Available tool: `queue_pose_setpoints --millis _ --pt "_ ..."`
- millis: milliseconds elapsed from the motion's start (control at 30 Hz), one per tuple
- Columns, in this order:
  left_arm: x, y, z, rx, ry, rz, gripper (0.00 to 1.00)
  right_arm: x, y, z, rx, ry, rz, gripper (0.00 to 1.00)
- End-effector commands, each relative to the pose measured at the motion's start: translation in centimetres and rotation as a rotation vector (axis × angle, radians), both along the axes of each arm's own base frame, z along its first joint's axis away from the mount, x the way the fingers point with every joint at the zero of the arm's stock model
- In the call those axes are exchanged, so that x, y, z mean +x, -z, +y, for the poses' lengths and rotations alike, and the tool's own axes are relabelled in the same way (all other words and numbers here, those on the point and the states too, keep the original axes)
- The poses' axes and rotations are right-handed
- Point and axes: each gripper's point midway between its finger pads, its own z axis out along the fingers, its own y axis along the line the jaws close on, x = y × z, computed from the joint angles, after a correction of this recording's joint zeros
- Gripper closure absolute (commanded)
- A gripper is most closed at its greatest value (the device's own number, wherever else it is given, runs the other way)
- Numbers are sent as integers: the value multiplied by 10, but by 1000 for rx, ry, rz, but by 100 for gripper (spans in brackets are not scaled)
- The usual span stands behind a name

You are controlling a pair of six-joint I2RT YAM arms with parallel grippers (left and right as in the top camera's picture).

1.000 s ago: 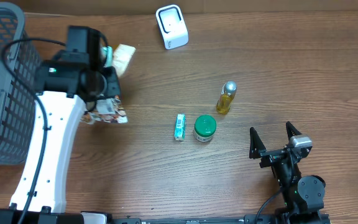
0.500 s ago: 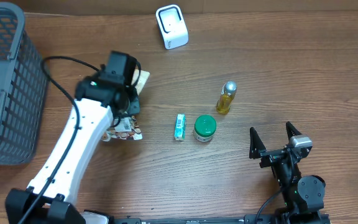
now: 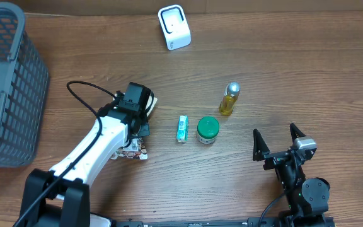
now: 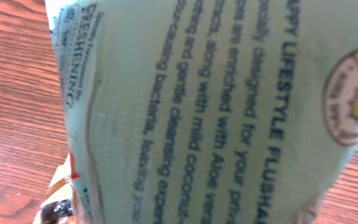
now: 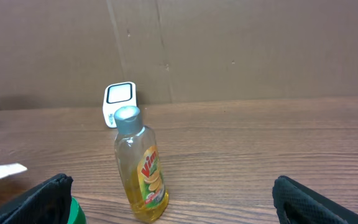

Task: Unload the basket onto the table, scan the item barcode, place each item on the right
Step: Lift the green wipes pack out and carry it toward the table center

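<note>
Currently your left end effector (image 3: 145, 108) grips the pale green wipes packet (image 4: 216, 112); your right end effector (image 3: 275, 131) gapes empty by the near edge of the table (image 3: 307, 69).

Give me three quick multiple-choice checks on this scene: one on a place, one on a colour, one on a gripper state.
1. Where is the scanner?
A. Beyond the bottle, towards the far edge
B. Inside the basket
C. In a gripper

2. What colour is the lid of the jar?
A. Red
B. Green
C. White

3. How is the right gripper?
A. Shut on the bottle
B. Shut on the jar
C. Open and empty

Answers:
1 A: the right wrist view shows the scanner standing behind the bottle.
2 B: the overhead view shows a green round lid.
3 C: its fingers stand wide apart with nothing between them.
</note>
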Motion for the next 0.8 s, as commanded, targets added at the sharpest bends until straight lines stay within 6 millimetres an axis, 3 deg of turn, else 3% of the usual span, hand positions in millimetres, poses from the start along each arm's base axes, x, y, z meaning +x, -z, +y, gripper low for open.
queue_pose_setpoints --millis 0,100,133,200,267,367,567,633,667,700,767 --pt "-7 26 6 56 -11 73 86 0 2 -1 7 3 -3 0" --pt "-11 43 9 88 -2 128 63 0 2 -1 7 3 -3 0" --pt "-11 43 9 93 17 135 47 0 2 -1 7 3 -3 0" --pt "-8 36 8 94 17 137 17 0 2 -1 7 3 -3 0" --pt "-2 23 6 95 17 138 2 0 2 -1 7 3 -3 0" --pt "11 -5 2 96 34 135 1 0 2 -1 7 3 -3 0" --pt "39 -81 4 78 20 86 3 0 2 -1 7 3 -3 0" --pt "35 -85 12 60 -17 115 58 0 2 -1 7 3 -3 0" --pt "28 -79 9 1 -26 156 60 0 2 -1 7 3 -3 0" --pt "25 -75 7 -30 -30 177 54 0 2 -1 7 3 -3 0" --pt "15 -64 10 -54 -43 222 51 0 2 -1 7 3 -3 0"
